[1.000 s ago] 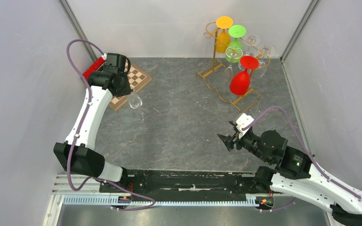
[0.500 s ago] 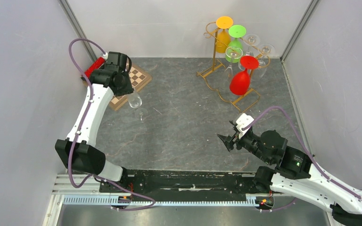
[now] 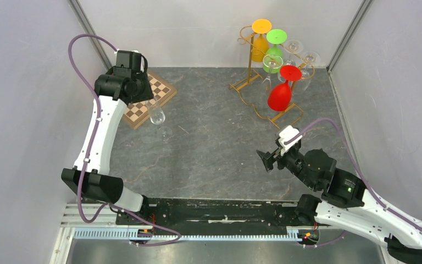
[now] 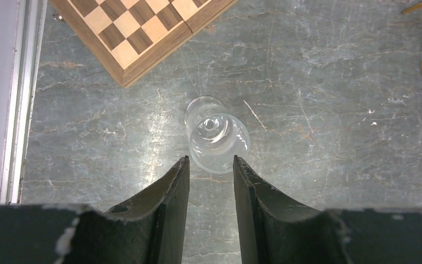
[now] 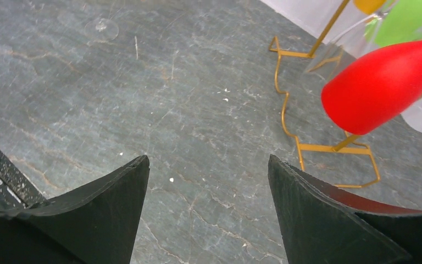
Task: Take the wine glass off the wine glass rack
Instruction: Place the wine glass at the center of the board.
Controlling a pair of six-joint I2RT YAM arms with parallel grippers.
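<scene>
our left gripper [image 4: 210, 160] hangs released just over the clear wine glass [image 4: 215, 135], upright on the desk [image 4: 335, 110] beside the chessboard [image 4: 143, 22], well apart from the wine glass rack [image 3: 250, 61]. a low finger could topple it. our right gripper [image 5: 209, 159] gapes empty.

A clear wine glass [image 3: 156, 114] is standing on the table [image 3: 214, 148], just beside the near edge of the chessboard [image 3: 159, 89], under the left arm's wrist. The wine glass rack [image 3: 249, 63] is standing far right, carrying coloured and clear glasses [image 3: 279, 96]. The right gripper [image 3: 266, 161] is hovering near right.
</scene>
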